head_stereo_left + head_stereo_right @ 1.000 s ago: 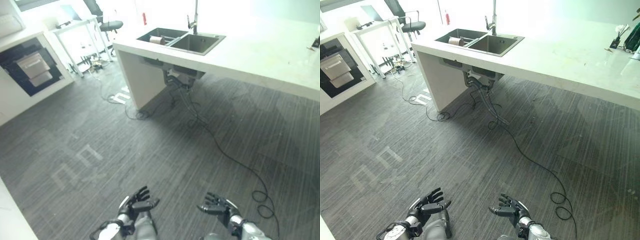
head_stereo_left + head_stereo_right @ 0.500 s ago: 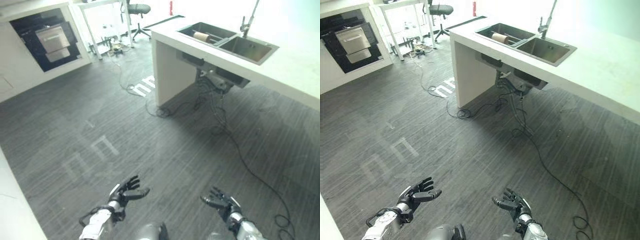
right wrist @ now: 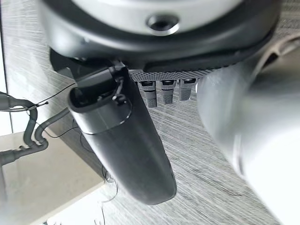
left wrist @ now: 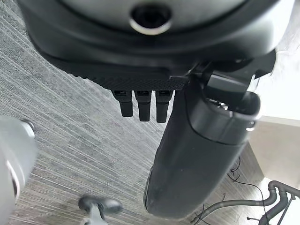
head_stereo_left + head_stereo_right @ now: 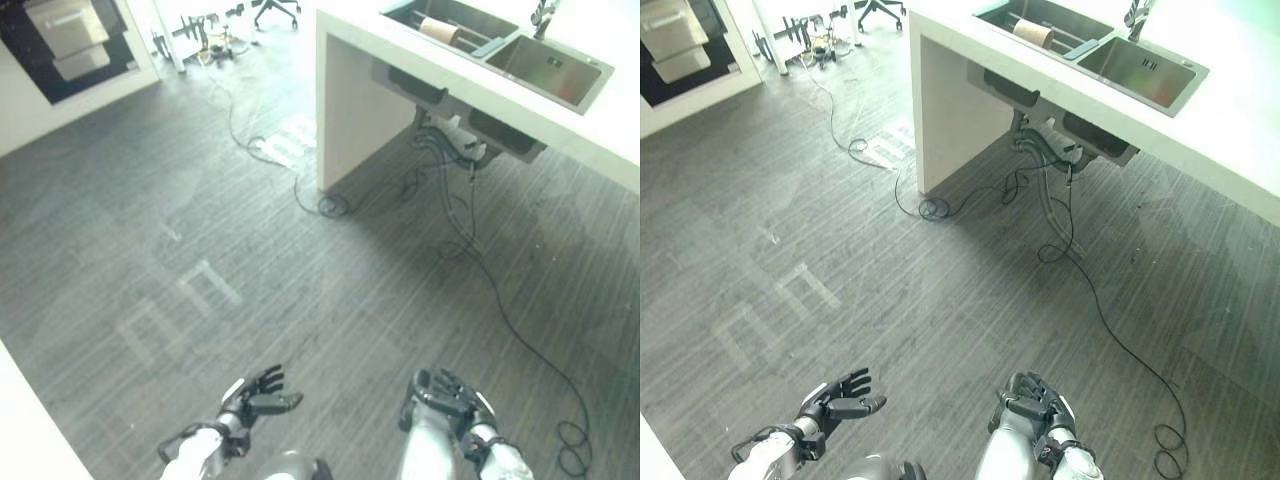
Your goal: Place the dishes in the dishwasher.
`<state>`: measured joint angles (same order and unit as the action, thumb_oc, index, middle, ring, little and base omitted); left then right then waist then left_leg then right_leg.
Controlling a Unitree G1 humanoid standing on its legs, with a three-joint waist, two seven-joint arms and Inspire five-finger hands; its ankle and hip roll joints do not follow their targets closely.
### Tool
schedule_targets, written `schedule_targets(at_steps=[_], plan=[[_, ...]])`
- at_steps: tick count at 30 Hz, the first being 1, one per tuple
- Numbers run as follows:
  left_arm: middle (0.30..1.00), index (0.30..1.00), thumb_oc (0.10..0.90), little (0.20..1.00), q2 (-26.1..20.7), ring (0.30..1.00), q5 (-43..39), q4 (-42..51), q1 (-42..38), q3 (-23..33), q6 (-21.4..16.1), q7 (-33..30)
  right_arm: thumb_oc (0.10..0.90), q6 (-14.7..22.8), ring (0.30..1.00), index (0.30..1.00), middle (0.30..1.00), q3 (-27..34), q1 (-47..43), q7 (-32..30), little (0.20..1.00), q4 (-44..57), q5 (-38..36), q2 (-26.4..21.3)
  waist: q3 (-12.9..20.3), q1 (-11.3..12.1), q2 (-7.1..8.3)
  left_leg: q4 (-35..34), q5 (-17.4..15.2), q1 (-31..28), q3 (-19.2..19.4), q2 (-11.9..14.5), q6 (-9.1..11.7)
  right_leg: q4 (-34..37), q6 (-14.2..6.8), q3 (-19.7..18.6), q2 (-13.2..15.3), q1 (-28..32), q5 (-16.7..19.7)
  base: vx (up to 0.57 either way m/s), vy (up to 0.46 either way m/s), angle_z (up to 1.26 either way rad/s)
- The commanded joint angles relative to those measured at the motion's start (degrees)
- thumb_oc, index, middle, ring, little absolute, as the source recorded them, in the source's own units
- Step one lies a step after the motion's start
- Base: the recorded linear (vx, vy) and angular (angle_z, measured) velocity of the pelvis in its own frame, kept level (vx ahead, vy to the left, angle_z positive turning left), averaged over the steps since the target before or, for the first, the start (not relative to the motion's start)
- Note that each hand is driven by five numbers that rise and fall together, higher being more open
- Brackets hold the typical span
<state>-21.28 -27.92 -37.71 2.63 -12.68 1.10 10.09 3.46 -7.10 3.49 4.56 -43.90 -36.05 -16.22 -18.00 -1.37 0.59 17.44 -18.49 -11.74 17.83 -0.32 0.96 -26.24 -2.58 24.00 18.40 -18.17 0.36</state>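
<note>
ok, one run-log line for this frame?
phase: approach | left hand: open, empty | right hand: open, empty | steel double sink: far right | dark built-in dishwasher: far left

Test kitchen/lab: white counter [image 5: 1240,120] w/ steel double sink [image 5: 1090,45]; exposed plumbing [image 5: 1040,150]; office chair [image 5: 885,8].

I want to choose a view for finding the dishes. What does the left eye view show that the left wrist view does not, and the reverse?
Left eye view: a white counter with a steel double sink, a dark built-in appliance, and the right hand. Left wrist view: close detail of the left hand, its thumb and straight fingers. Both: the left hand, the grey striped floor and grey hoses under the counter.
</note>
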Motion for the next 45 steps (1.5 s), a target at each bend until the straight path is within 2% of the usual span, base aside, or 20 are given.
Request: schedule_targets(at_steps=[1, 4, 6, 7, 9, 11, 13, 15, 16, 20, 23, 26, 28, 30, 31, 33, 36, 40, 43, 45], plan=[[0.900, 0.900, 0.800, 0.900, -1.23, 0.900, -1.61, 5.31, -1.61, -0.05, -4.01, 2.27, 0.800, 0.15, 0.900, 0.900, 0.900, 0.11, -2.51, -1.87, 0.900, 0.37, 0.03, -1.99, 5.27, 1.13, 0.63, 1.16, -2.06, 3.70, -0.41, 1.12, -3.57, 9.00, -7.91, -3.33, 1.24, 6.65, 1.35, 0.42, -0.238, 0.12], [0.900, 0.900, 0.800, 0.900, 0.06, 0.900, -2.13, 5.32, 0.00, 0.48, -3.52, 2.24, 0.800, -1.15, 0.900, 0.900, 0.900, 0.05, -3.15, -0.27, 0.900, -1.96, 1.77, -3.24, 6.82, 1.00, -0.04, 6.89, 1.39, 2.95, -0.36, 3.00, -0.63, 9.04, -4.58, -2.11, -2.84, 8.56, -2.14, 0.39, -0.232, -0.40], [0.900, 0.900, 0.800, 0.900, 1.13, 0.900, -4.44, 3.69, 0.59, 0.69, -4.69, 2.31, 0.800, -0.64, 0.900, 0.900, 0.900, 0.24, -3.53, 1.22, 0.900, -4.50, 3.82, -4.75, 8.24, 1.04, -0.10, 16.30, 9.86, 4.96, 0.08, 3.78, 3.30, 9.05, -1.40, -1.61, -6.12, 10.01, -6.45, 0.40, -0.263, -0.59], [0.900, 0.900, 0.800, 0.900, 1.47, 0.900, -4.56, 3.26, 0.55, 0.94, -4.72, 3.16, 0.800, -0.32, 0.900, 0.900, 0.900, 0.78, -3.47, 1.42, 0.900, -5.37, 4.16, -5.39, 8.27, 1.08, -0.59, 23.39, 11.14, 7.85, 0.34, 6.03, 5.05, 9.05, -0.20, -1.82, -8.02, 11.43, -9.04, 0.36, -0.278, -0.24], [0.900, 0.900, 0.800, 0.900, 1.32, 0.900, -4.12, 3.58, -0.24, 0.83, -4.07, 4.71, 0.800, 0.30, 0.900, 0.900, 0.900, 1.90, -3.35, 1.63, 0.900, -6.40, 3.71, -6.01, 7.77, 1.13, -0.19, 28.36, 10.81, 13.01, 0.47, 7.60, 4.61, 9.05, 0.95, -2.05, -8.55, 12.49, -10.39, 0.18, -0.141, 0.10], [0.900, 0.900, 0.800, 0.900, 1.73, 0.900, -3.89, 3.84, -0.49, 0.17, -4.45, 5.47, 0.800, 1.56, 0.900, 0.900, 0.900, 2.19, -3.57, 2.28, 0.900, -8.08, 3.04, -5.86, 7.17, 2.03, 0.10, 20.25, 9.06, 14.87, -1.17, 2.04, 1.50, 9.05, 0.16, -3.63, -8.49, 12.26, -9.22, 0.15, 0.022, -0.45], [0.900, 0.900, 0.800, 0.900, 1.07, 0.900, -5.08, 4.58, -0.71, -0.63, -4.42, 5.39, 0.800, 1.58, 0.900, 0.900, 0.900, 2.48, -3.68, 1.90, 0.900, -8.62, 3.47, -5.44, 6.75, 1.76, -0.22, 7.79, 7.87, 13.13, 0.14, 1.61, 0.30, 9.05, -0.75, -4.33, -9.51, 12.36, -9.46, 0.24, 0.076, -0.56], [0.900, 0.900, 0.800, 0.900, 0.77, 0.900, -5.65, 4.76, -0.89, -1.30, -4.47, 4.84, 0.800, 1.97, 0.900, 0.900, 0.900, 2.50, -3.57, 1.61, 0.900, -9.68, 3.33, -4.95, 6.59, 1.86, -0.53, 1.46, 7.83, 12.93, -0.59, 0.98, 0.18, 9.05, -1.39, -5.60, -10.18, 12.98, -9.67, 0.19, 0.106, -0.24], [0.900, 0.900, 0.800, 0.900, 0.74, 0.900, -6.01, 4.96, -0.71, -1.32, -4.48, 4.64, 0.800, 2.06, 0.900, 0.900, 0.900, 2.32, -3.50, 1.71, 0.900, -10.28, 3.77, -4.66, 6.51, 2.25, -0.81, -0.25, 7.85, 13.79, -1.78, 1.25, 0.40, 9.05, -1.71, -6.52, -10.75, 13.72, -10.19, 0.27, 0.170, -0.69], [0.900, 0.900, 0.800, 0.900, 0.73, 0.900, -6.89, 6.27, 0.92, 0.16, -3.77, 3.29, 0.800, 2.52, 0.900, 0.900, 0.900, 0.56, -3.59, 3.28, 0.900, -14.24, 6.95, -3.84, 7.11, 4.95, -3.17, -0.25, 13.00, 22.85, -9.67, 8.02, 3.83, 9.05, -2.66, -9.98, -13.68, 16.59, -13.53, 0.31, 0.226, -0.74], [0.900, 0.900, 0.800, 0.900, 0.61, 0.900, -5.21, 5.77, 0.26, 0.73, -2.61, 4.09, 0.800, 2.23, 0.900, 0.900, 0.900, 0.27, -3.13, 2.98, 0.900, -15.83, 8.19, -3.81, 7.37, 4.84, -3.37, -0.25, 12.65, 22.29, -8.32, 9.48, 3.21, 9.05, -2.83, -9.10, -13.07, 18.40, -14.37, 0.32, 0.261, -0.65], [0.900, 0.900, 0.800, 0.900, -0.01, 0.900, -4.05, 4.66, -1.56, 0.40, -1.58, 3.49, 0.800, 1.92, 0.900, 0.900, 0.900, -0.05, -3.62, 1.93, 0.900, -18.64, 8.28, -3.09, 7.20, 5.06, -3.92, -0.25, 10.22, 19.56, -9.74, 6.81, 0.82, 7.51, -2.63, -9.25, -13.74, 20.47, -14.32, 0.41, 0.380, 0.29], [0.900, 0.900, 0.800, 0.900, -0.75, 0.900, -2.84, 4.25, -2.44, 0.32, -0.64, 4.29, 0.800, 1.69, 0.900, 0.900, 0.900, 0.49, -3.73, 1.62, 0.900, -19.57, 6.73, -2.97, 6.96, 5.02, -3.74, -0.25, 8.63, 18.19, -9.70, 3.92, -2.05, -1.88, -4.08, -10.67, -13.39, 18.26, -12.76, 0.25, 0.272, 0.14], [0.900, 0.900, 0.800, 0.900, -0.84, 0.900, -2.69, 4.25, -2.54, 0.24, -0.55, 4.41, 0.800, 1.85, 0.900, 0.900, 0.900, 0.58, -3.71, 1.65, 0.900, -19.65, 6.59, -2.86, 6.97, 5.06, -3.71, -0.25, 8.38, 17.99, -9.37, 3.47, -2.63, -4.78, -4.63, -11.02, -13.10, 17.18, -12.34, 0.10, 0.172, 0.05], [0.900, 0.900, 0.800, 0.900, -1.55, 0.900, -1.77, 3.87, -2.30, -0.41, -1.52, 4.53, 0.800, 3.60, 0.900, 0.900, 0.900, 0.83, -2.95, 2.02, 0.900, -19.09, 6.82, -2.07, 6.48, 4.45, -4.17, -0.25, 6.81, 16.44, -8.66, 1.47, -5.25, -16.99, -7.05, -11.00, -12.18, 12.56, -7.98, 0.11, 0.213, -0.09], [0.900, 0.900, 0.800, 0.900, -1.65, 0.900, -1.88, 3.27, -2.20, -0.32, -2.09, 3.71, 0.800, 4.41, 0.900, 0.900, 0.900, 0.69, -2.46, 2.32, 0.900, -18.81, 6.87, -2.20, 6.51, 4.35, -4.31, -0.25, 5.79, 15.51, -8.06, 0.85, -5.77, -21.67, -7.63, -10.14, -10.41, 8.70, -4.92, 0.13, 0.177, -0.21], [0.900, 0.900, 0.800, 0.900, -1.22, 0.900, -2.58, 2.52, -1.96, 0.25, -2.63, 2.80, 0.800, 5.53, 0.900, 0.900, 0.900, 0.53, -2.20, 3.14, 0.900, -18.04, 7.58, -2.24, 6.01, 3.28, -3.85, -0.25, 4.23, 13.52, -7.35, -0.16, -5.36, -14.98, -7.78, -8.21, -9.26, 6.25, -3.00, 0.20, -0.009, -0.25], [0.900, 0.900, 0.800, 0.900, -1.09, 0.900, -2.45, 2.20, -2.08, -0.49, -2.75, 0.48, 0.800, 6.52, 0.900, 0.900, 0.900, 0.49, -2.40, 3.63, 0.900, -15.46, 6.74, -2.15, 5.00, 0.89, -1.50, -0.25, 0.28, 10.41, -9.52, -2.56, -4.31, 9.04, -9.46, -11.81, -5.25, 4.93, 5.48, 0.28, -0.213, -0.34], [0.900, 0.900, 0.800, 0.900, -1.16, 0.900, -2.77, 0.86, -2.23, -1.02, -3.27, 0.03, 0.800, 6.83, 0.900, 0.900, 0.900, 1.35, -2.04, 2.81, 0.900, -14.43, 7.75, -1.03, 4.74, 0.17, -0.82, -0.25, -2.05, 8.44, -11.47, -2.79, -4.11, 9.05, -11.10, -19.22, -1.49, 1.99, 8.20, 0.41, -0.364, 0.58], [0.900, 0.900, 0.800, 0.900, -1.10, 0.900, -1.16, 0.20, -1.35, -0.02, -3.28, -0.12, 0.800, 5.91, 0.900, 0.900, 0.900, 1.53, -2.05, 2.63, 0.900, -14.38, 7.64, -0.83, 5.05, 1.53, -0.64, -0.25, -0.58, 7.30, -10.28, -1.41, -3.17, 9.05, -10.85, -15.67, -0.18, 5.23, 5.22, 0.52, -0.440, 0.97]])
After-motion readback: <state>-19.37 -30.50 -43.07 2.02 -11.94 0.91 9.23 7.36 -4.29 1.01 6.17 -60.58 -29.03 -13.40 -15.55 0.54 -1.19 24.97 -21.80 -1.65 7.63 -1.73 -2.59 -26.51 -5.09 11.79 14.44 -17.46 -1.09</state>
